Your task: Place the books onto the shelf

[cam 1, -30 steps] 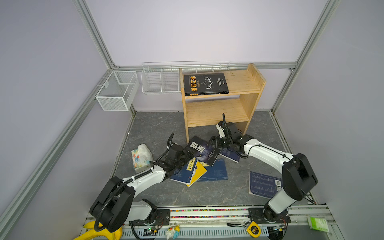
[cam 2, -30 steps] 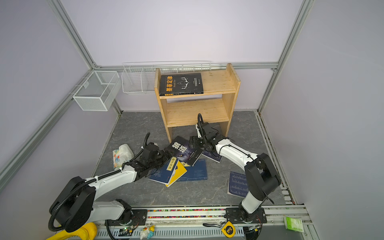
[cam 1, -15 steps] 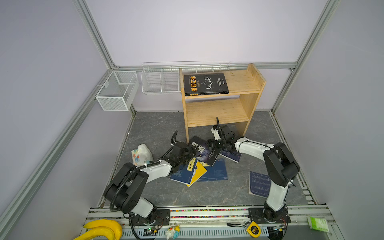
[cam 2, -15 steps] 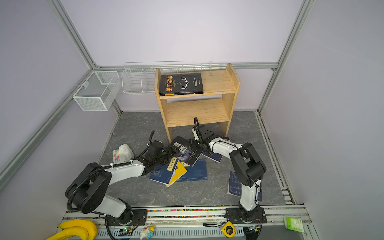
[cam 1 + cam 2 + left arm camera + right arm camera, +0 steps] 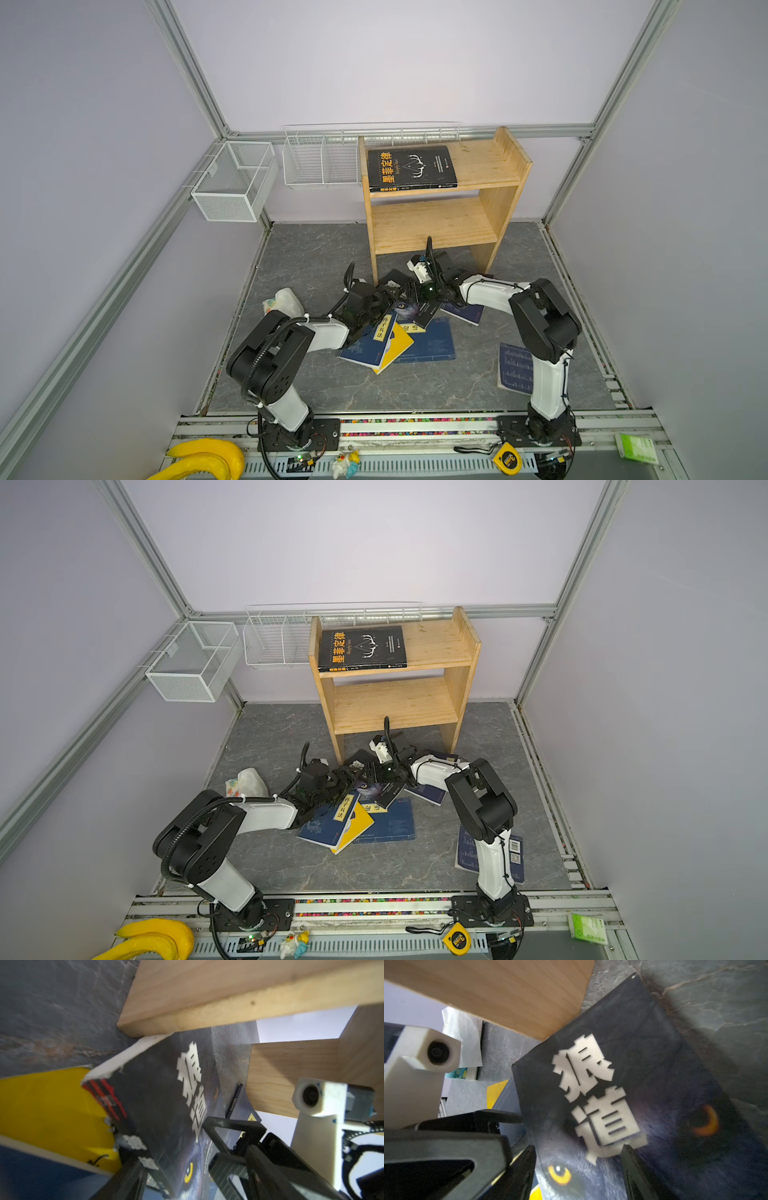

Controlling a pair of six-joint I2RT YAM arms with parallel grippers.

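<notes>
A black wolf-cover book [image 5: 401, 311] [image 5: 368, 791] lies tilted on the pile at the foot of the pine shelf [image 5: 436, 224] [image 5: 395, 704]. My left gripper [image 5: 384, 299] [image 5: 178, 1167] is open astride its spine edge [image 5: 162, 1095]. From the opposite side my right gripper [image 5: 410, 293] [image 5: 577, 1151] is open, one finger beside the book's edge and one on its cover [image 5: 612, 1064]. Beneath lie a navy book [image 5: 370, 340], a yellow book [image 5: 397, 347] [image 5: 52, 1101] and another navy book [image 5: 428, 343]. A black book [image 5: 411, 168] rests on the top tier.
A navy book [image 5: 463, 313] lies under the right forearm and one more [image 5: 515, 368] by the right arm's base. A tissue pack [image 5: 282, 301] sits left of the pile. White wire baskets [image 5: 235, 183] [image 5: 320, 162] hang on the wall. The shelf's left leg [image 5: 207, 991] is very close.
Both grippers have closed in on the wolf-cover book from either side and their jaws have narrowed. The left elbow has pulled back and risen.
</notes>
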